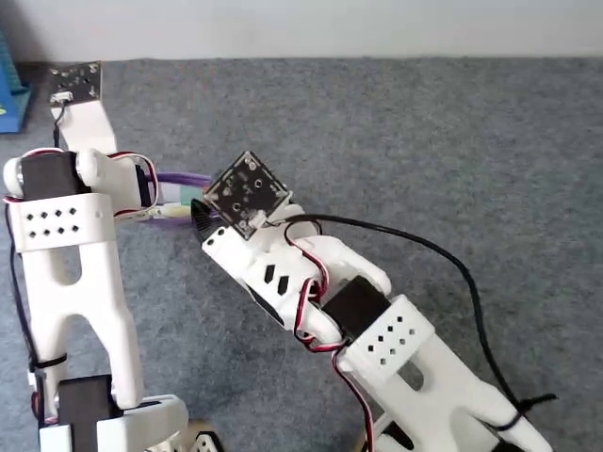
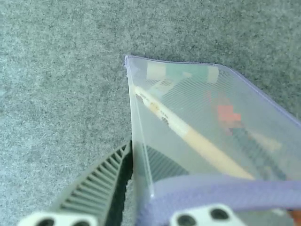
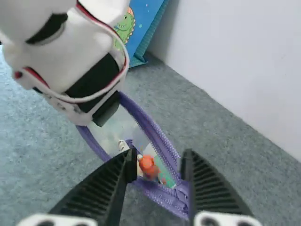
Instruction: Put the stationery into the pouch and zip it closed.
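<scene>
Clamping the pouch (image 2: 211, 108) in our left gripper (image 2: 138, 157), we risk the right gripper (image 3: 159, 161), jaws apart, closing beside the zipper (image 3: 160, 140) and yanking it loose.

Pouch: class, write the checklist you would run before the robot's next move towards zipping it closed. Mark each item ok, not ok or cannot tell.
1. Pencil inside the pouch: ok.
2. Left hand gripping the pouch's edge: ok.
3. Right hand open above the zip: ok.
4. Zip closed: not ok; the mouth gapes in the right wrist view.
5. Slider located: cannot tell.
</scene>
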